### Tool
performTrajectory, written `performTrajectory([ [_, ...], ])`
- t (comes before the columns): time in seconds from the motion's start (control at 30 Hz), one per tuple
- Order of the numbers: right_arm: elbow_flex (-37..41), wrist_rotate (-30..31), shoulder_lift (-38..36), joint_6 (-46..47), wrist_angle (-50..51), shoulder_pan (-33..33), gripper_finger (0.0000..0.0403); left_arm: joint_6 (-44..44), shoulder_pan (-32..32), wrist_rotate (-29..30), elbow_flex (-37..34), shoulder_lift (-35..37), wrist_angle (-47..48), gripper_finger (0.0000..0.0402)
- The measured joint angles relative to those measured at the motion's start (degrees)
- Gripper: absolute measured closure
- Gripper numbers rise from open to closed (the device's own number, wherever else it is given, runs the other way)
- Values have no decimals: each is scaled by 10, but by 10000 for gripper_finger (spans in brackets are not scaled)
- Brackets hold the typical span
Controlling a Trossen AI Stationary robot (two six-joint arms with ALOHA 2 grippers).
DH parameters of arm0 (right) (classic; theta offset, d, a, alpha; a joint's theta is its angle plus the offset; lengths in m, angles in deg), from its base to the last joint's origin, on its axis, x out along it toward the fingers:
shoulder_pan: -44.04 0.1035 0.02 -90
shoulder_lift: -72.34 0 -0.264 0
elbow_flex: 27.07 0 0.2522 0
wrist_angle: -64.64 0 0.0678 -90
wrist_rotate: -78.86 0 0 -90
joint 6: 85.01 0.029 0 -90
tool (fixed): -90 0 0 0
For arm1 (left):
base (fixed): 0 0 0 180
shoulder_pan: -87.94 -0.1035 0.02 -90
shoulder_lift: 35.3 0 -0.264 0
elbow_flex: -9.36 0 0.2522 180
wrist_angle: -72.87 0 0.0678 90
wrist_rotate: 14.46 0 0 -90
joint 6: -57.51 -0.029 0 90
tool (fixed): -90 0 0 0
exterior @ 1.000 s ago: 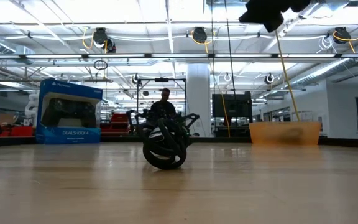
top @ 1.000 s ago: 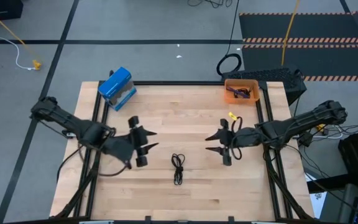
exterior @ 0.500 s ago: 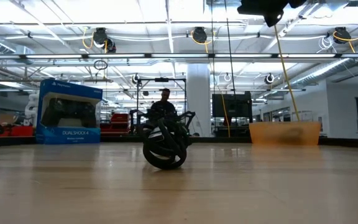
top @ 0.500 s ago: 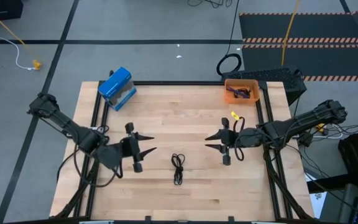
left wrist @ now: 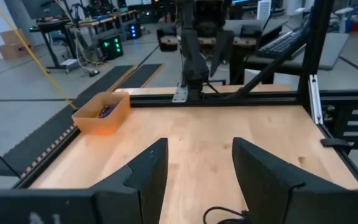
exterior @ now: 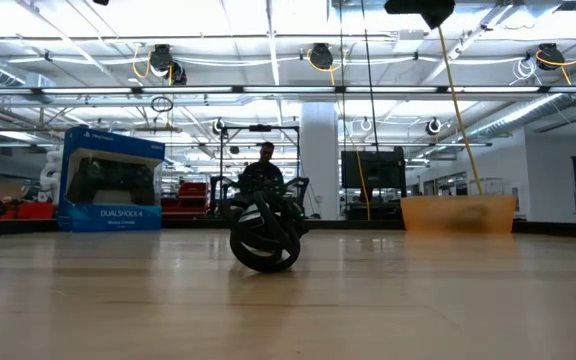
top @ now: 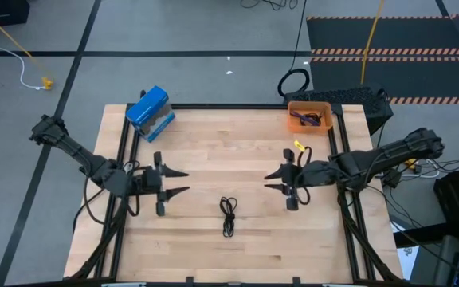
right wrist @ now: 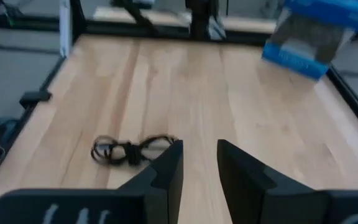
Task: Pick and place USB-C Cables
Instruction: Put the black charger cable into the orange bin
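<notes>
black folded cable (top: 229,215) mid-table, bin (top: 310,116) contents unclear, both tools open

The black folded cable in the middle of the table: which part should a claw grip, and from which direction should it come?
Probably its tied middle. The black folded cable lies flat on the bare table, long and thin, with loops at both ends, so a claw coming straight down and closing across its narrow width should catch all strands. The open right claw seems slightly nearer than the open left claw.

Where everything sits on my table right now

Cable (top: 229,215) lies front-centre between my two grippers, box (top: 150,113) back left, bin (top: 309,116) back right with cables inside.
</notes>
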Motion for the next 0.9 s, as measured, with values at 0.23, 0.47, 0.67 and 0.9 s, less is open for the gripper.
performTrajectory([
  [0.23,-167,-37,63,9,187,-22,314,-15,3,-1,0,-6,2,220],
  [0.47,-333,-89,146,-1,343,-63,314,-20,3,-1,0,-5,1,220],
  [0.67,-447,-126,212,-21,478,-98,314,-9,3,-1,0,-6,1,220],
  [0.9,-560,-151,275,-44,619,-128,314,-8,3,-1,0,-6,1,220],
])
